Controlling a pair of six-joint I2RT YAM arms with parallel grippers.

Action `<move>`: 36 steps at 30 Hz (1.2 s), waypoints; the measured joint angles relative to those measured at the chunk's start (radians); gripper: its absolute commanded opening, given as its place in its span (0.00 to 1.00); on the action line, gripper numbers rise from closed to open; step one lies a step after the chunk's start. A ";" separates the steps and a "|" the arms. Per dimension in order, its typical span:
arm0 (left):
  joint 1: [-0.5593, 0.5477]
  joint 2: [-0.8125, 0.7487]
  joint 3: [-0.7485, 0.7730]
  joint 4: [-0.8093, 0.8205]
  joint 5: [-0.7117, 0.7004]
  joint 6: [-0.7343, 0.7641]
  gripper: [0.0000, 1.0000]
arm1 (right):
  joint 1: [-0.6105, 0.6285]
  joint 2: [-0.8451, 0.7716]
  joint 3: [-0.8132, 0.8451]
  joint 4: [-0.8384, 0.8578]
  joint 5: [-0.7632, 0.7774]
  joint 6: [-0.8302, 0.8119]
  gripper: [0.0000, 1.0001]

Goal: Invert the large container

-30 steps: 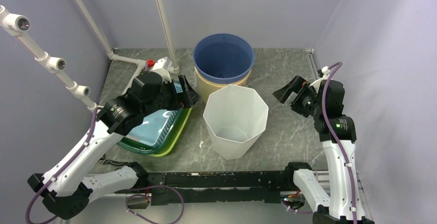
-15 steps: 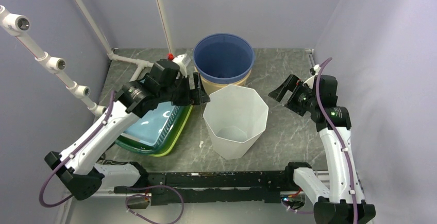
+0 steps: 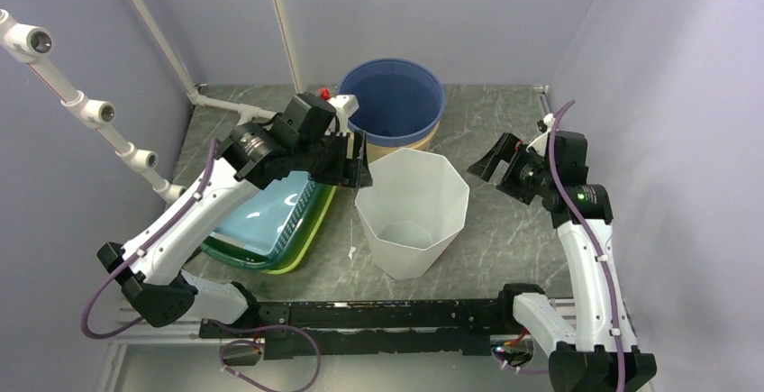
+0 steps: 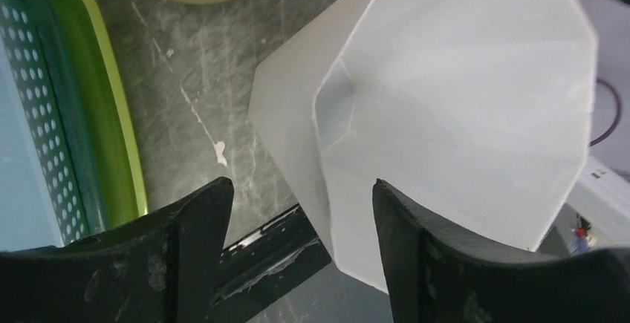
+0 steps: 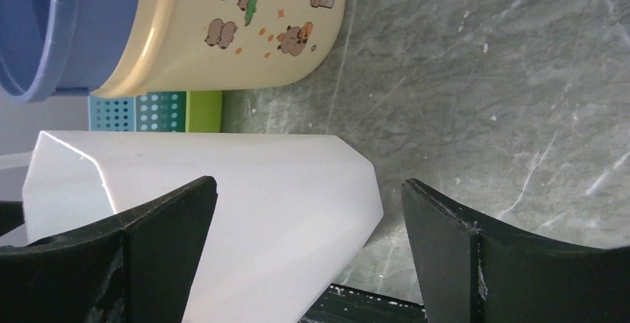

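The grey marbled table is lying under both of your tools. The large white faceted container is standing on it upright, mouth up, between your two grippers. It is right at the tip of the left one and a short way ahead of the right one.

Beyond the container, near your left gripper's tips, the blue bucket is sitting nested in the cream cartoon-printed bucket. The stacked baskets are lying beneath your left arm, behind its fingers: a light-blue one is sitting inside a green one.

Your left gripper is hovering at the container's far-left rim with its jaws spread. In the left wrist view the rim edge is running up through the gap between the two fingers, so they are straddling the wall. I cannot tell whether either one is touching it.

Your right gripper is hanging with its jaws spread wide and pinching nothing. It is pointing at the container's right side and standing apart from it.
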 measured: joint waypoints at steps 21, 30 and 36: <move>-0.076 0.061 -0.129 0.028 -0.062 0.013 0.10 | 0.000 0.043 0.002 -0.046 0.078 -0.032 0.97; -0.049 -0.067 -0.332 0.182 -0.101 -0.097 0.03 | 0.000 0.041 -0.005 -0.026 0.005 0.021 0.96; 0.011 -0.211 -0.547 0.339 -0.091 -0.195 0.03 | 0.000 0.021 -0.016 -0.015 -0.026 0.047 0.97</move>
